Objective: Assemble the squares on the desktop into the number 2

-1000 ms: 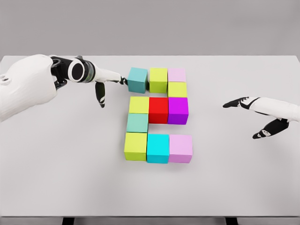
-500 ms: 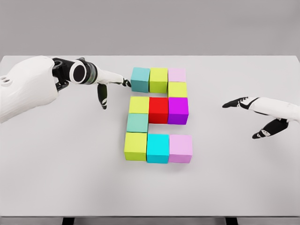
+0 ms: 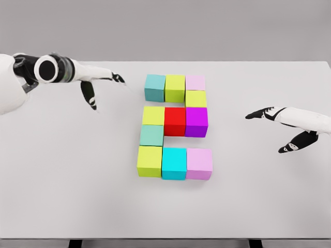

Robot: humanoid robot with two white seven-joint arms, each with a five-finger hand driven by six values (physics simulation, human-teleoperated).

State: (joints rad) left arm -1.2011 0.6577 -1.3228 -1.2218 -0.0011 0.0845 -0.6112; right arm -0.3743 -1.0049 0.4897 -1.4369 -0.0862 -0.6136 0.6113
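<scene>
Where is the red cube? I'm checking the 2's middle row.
Head view: the red cube sits mid-table, between a yellow-green cube on its left and a purple cube on its right.

Cubes (image 3: 175, 126): smooth matt, plastic-looking, flat colours. Table (image 3: 67, 170): smooth matt light grey. Arm shells, e.g. left arm (image 3: 13, 85) at 9–10 o'clock: smooth white w/ slight sheen.

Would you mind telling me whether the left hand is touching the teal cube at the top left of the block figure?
No, the left hand hangs apart from the teal cube, with bare white table showing between its fingertips and the cube.
</scene>
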